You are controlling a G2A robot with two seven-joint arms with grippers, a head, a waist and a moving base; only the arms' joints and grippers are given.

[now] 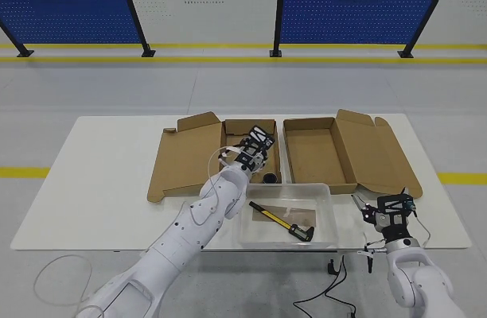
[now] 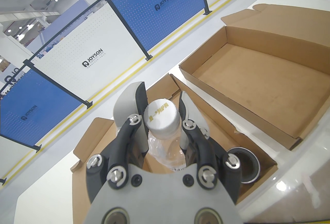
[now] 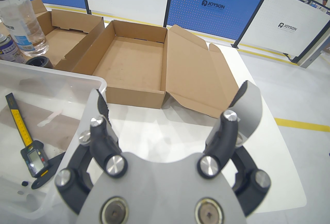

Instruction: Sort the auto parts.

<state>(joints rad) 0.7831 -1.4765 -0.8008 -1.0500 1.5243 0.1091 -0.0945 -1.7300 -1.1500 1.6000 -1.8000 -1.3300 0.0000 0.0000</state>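
Plastic bottle (image 2: 161,120) sits clamped in left claw (image 2: 162,100) while right claw (image 3: 173,95) stands wide apart.

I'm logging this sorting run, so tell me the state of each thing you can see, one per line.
left box: open, lid folded back.
right box: open, lid folded back.
bottle: capped, upright, held at the left box.
left gripper: shut on the bottle.
bearing: lying in the left box.
caliper: lying flat in the clear bin.
right gripper: open, holding nothing.

Two boxes (image 1: 311,155), one bin (image 1: 291,187), one bottle (image 3: 23,21), one caliper (image 1: 279,220)
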